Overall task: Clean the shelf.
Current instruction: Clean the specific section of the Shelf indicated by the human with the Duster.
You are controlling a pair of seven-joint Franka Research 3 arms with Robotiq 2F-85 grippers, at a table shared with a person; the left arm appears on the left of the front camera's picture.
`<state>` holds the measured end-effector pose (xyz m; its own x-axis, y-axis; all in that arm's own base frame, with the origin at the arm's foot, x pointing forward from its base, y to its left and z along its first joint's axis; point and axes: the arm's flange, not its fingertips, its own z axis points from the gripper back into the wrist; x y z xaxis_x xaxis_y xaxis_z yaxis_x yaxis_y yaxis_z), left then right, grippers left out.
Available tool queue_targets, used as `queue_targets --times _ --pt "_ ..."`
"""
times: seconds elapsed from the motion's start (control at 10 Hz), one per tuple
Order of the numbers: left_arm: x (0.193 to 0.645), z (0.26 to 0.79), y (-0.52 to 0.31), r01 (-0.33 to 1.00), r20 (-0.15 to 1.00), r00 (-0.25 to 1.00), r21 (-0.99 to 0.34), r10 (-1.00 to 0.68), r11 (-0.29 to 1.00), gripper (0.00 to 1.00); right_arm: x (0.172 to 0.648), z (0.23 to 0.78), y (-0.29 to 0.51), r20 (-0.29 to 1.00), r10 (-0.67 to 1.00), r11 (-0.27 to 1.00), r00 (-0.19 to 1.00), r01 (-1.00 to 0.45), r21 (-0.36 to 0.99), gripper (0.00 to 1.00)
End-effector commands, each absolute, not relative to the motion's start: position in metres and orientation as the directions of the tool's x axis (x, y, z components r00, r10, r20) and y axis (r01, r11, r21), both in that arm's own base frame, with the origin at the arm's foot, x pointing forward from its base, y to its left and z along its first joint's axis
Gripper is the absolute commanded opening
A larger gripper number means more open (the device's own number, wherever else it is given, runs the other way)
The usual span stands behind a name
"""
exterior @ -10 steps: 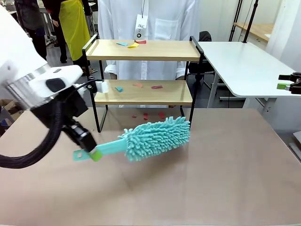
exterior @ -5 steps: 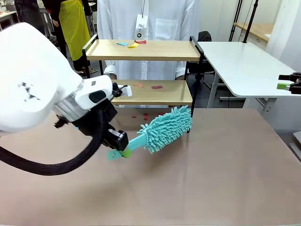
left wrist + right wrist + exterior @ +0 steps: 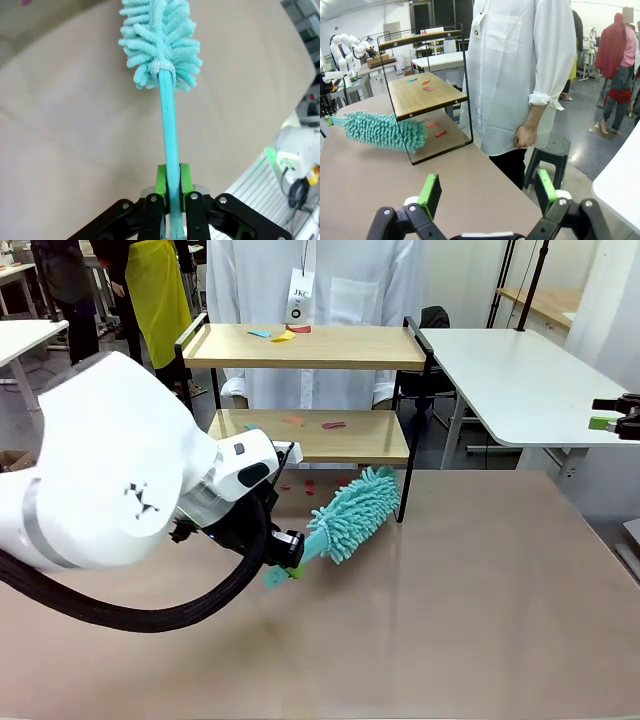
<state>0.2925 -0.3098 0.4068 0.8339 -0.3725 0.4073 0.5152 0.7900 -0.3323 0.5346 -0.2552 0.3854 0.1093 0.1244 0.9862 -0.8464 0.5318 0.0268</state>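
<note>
The shelf [image 3: 340,346] stands at the worktop's [image 3: 470,610] far edge. Coloured paper scraps [image 3: 280,335] lie on both its boards and on the worktop beneath it. The left claw [image 3: 290,560] is clamped on a teal microfibre duster [image 3: 355,512], whose head is near the shelf's right front leg. The left wrist view shows green pads [image 3: 161,180] squeezing the handle. The right wrist view shows the right claw [image 3: 487,192] spread apart.

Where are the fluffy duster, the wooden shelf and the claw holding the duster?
duster [image 3: 355,512], front view, on its fluffy teal head.
shelf [image 3: 350,346], front view, on the bare top board.
left gripper [image 3: 173,181], left wrist view, between its green pads clamping the handle.
</note>
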Motion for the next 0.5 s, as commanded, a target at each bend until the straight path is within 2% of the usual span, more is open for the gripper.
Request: queue_targets --times 0.0,0.4 --pt "0.283 0.386 -0.317 0.435 0.433 0.859 -0.332 -0.274 0.837 0.13 0.536 0.387 -0.254 0.986 0.129 0.534 0.107 -0.846 0.022 1.0" --pt "0.3 0.373 -0.347 0.37 0.458 0.875 -0.419 -0.159 0.829 0.13 0.536 0.387 -0.254 0.986 0.129 0.534 0.107 -0.846 0.022 1.0"
